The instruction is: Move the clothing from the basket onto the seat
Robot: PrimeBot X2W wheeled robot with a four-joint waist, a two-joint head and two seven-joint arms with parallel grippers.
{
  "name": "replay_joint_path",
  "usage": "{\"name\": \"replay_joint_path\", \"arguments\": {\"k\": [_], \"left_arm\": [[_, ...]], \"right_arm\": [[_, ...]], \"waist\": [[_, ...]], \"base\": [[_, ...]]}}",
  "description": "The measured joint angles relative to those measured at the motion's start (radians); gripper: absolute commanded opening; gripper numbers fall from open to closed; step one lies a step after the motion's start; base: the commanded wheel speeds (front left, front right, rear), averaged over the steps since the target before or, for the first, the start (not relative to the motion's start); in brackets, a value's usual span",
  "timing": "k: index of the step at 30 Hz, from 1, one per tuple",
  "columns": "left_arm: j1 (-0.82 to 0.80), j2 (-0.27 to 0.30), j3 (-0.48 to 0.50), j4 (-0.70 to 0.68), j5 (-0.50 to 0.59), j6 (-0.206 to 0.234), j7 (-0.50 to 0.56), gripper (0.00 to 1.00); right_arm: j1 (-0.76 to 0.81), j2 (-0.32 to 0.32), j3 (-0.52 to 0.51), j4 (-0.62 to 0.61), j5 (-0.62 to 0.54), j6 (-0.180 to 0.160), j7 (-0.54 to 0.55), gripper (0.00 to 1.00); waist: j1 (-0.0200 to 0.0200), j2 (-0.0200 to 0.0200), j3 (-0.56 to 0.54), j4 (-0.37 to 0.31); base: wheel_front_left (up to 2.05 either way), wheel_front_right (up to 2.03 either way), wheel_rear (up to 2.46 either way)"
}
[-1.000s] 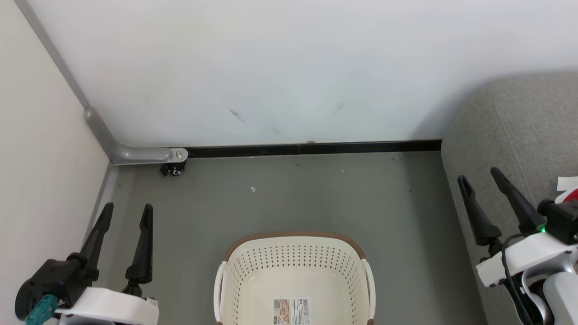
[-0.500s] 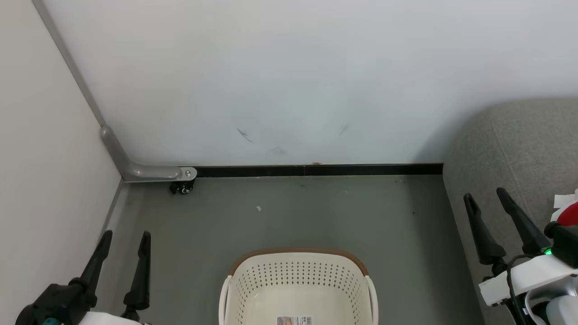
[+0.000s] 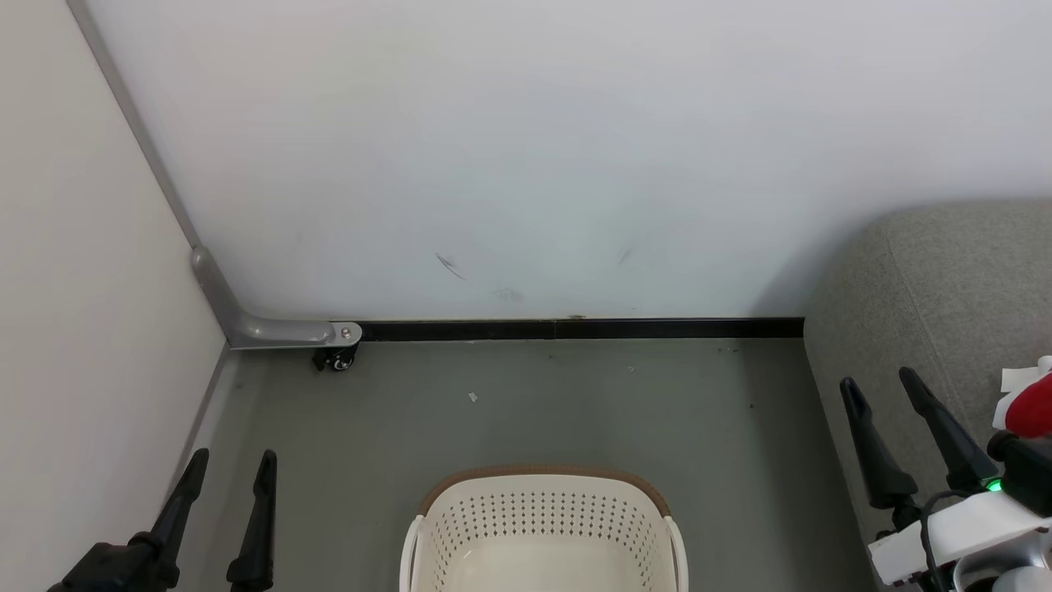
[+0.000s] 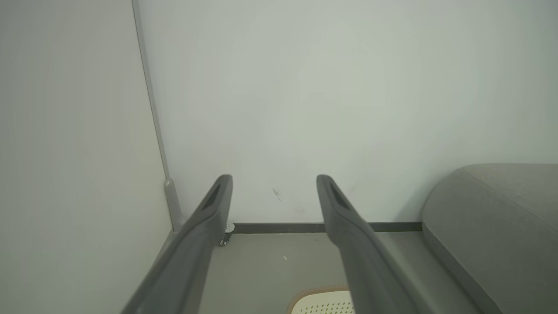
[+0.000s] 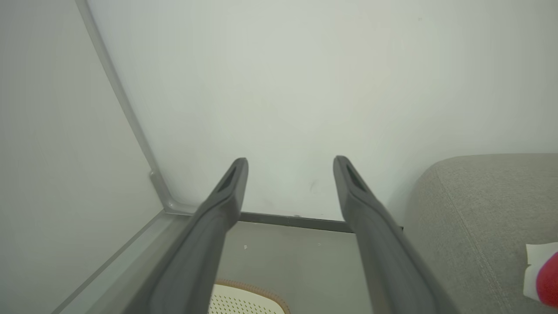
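Camera tilted up; left gripper (image 3: 234, 456) and right gripper (image 3: 878, 380) gape empty; clothing (image 3: 1031, 407) seemingly on seat (image 3: 945, 288).

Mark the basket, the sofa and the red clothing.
basket (image 3: 542, 526): head view, on its perforated back wall.
sofa (image 3: 945, 271): head view, on the grey upholstery near its rounded corner.
clothing (image 3: 1031, 409): head view, on the red fabric at the right edge.

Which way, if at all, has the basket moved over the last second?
No. The basket and the black skirting strip both sit lower in the head view by much the same amount: the camera tilted, the basket stayed put.
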Motion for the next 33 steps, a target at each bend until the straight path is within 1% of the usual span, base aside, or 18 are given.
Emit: {"name": "replay_joint_path", "arguments": {"k": [8, 17, 18, 21, 22, 23, 28, 33], "left_arm": [[0.018, -0.012, 0.014, 0.006, 0.012, -0.026, 0.0, 1.0], [0.03, -0.03, 0.034, 0.007, 0.027, -0.043, 0.0, 1.0], [0.035, -0.05, 0.038, 0.028, 0.038, -0.06, 0.002, 0.0], [0.047, -0.081, 0.022, 0.061, 0.036, -0.06, 0.002, 0.0], [0.047, -0.081, 0.022, 0.061, 0.036, -0.06, 0.002, 0.0], [0.057, -0.097, 0.015, 0.076, 0.035, -0.06, 0.002, 0.0], [0.058, -0.1, 0.015, 0.077, 0.004, -0.061, 0.008, 0.0], [0.058, -0.108, 0.024, 0.08, -0.063, -0.07, 0.022, 0.0]], "right_arm": [[0.021, 0.002, 0.0, -0.01, 0.0, 0.0, 0.0, 1.0], [0.026, 0.002, 0.001, -0.025, 0.0, 0.0, 0.0, 1.0], [0.048, 0.014, 0.006, -0.013, 0.0, -0.001, 0.001, 0.0], [0.073, 0.04, 0.016, 0.022, 0.001, -0.001, 0.002, 0.0], [0.073, 0.04, 0.016, 0.022, 0.001, -0.001, 0.002, 0.0], [0.089, 0.052, 0.023, 0.038, 0.004, -0.001, 0.002, 0.0], [0.095, 0.055, 0.026, 0.038, 0.033, -0.001, 0.002, 0.0], [0.097, 0.059, 0.026, 0.036, 0.099, -0.001, 0.003, 0.0]], "waist": [[0.0, 0.0, -0.005, 0.0], [0.0, 0.0, -0.006, -0.003], [0.0, 0.0, -0.003, -0.005], [0.0, 0.0, -0.003, -0.005], [0.0, 0.0, -0.003, -0.005], [0.0, 0.0, -0.003, -0.005], [0.0, 0.0, -0.002, -0.005], [0.0, 0.0, -0.001, -0.007]], "base": [[0.0, 0.0, 0.0], [0.0, 0.0, 0.0], [0.0, 0.0, 0.0], [0.0, 0.0, 0.0], [0.0, 0.0, 0.0], [0.0, 0.0, 0.0], [0.0, 0.0, 0.0], [0.0, 0.0, 0.0]]}}
